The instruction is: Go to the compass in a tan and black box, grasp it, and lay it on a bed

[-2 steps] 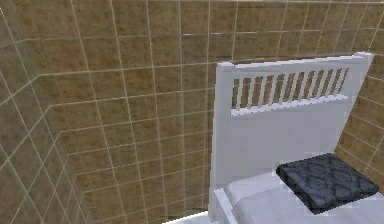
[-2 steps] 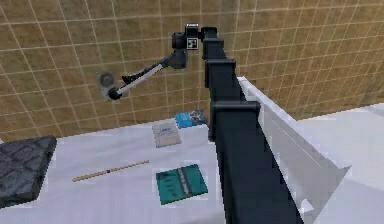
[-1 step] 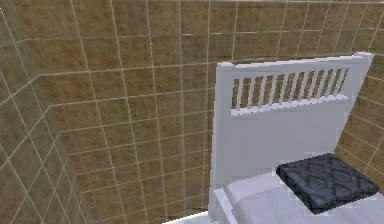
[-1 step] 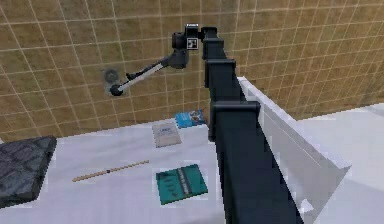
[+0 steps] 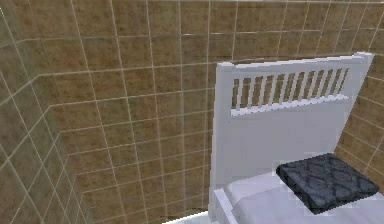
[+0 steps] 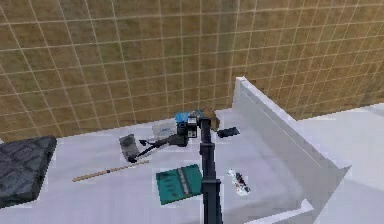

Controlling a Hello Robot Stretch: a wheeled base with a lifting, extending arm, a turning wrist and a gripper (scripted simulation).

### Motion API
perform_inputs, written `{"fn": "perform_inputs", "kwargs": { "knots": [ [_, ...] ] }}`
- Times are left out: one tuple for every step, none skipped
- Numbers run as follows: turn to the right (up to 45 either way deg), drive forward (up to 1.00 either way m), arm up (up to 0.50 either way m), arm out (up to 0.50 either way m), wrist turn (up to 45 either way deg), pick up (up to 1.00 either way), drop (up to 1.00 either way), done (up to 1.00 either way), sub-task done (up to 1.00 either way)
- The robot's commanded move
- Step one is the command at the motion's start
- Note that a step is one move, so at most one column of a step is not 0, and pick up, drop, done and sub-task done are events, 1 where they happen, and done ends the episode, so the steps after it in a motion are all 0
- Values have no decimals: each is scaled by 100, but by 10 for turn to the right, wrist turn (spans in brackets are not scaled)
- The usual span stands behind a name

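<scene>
The gripper [image 6: 146, 147] reaches out low over the bed [image 6: 270, 165] from the dark arm [image 6: 208, 170]. A small grey-and-dark box [image 6: 129, 147] sits at its fingertips. This box may be the compass, though its shape is too small to be sure. With the mattress right behind it, I cannot tell whether the gripper holds anything, nor how its fingers stand. Nearby on the bed lie a thin tan stick [image 6: 105, 173], a green book [image 6: 180, 184] and a small white card-like item [image 6: 239, 181]. A dark pillow [image 5: 328, 182] lies near the white slatted headboard [image 5: 290, 90] — brown tiled walls [image 5: 120, 80] behind.
</scene>
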Motion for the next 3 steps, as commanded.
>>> {"fn": "perform_inputs", "kwargs": {
  "knots": [
    [0, 0, -32, 0, 0, 0, 0, 0, 0],
    [0, 0, 0, 0, 0, 0, 100, 0, 0],
    [0, 0, 10, 0, 0, 0, 0, 0, 0]
  ]
}}
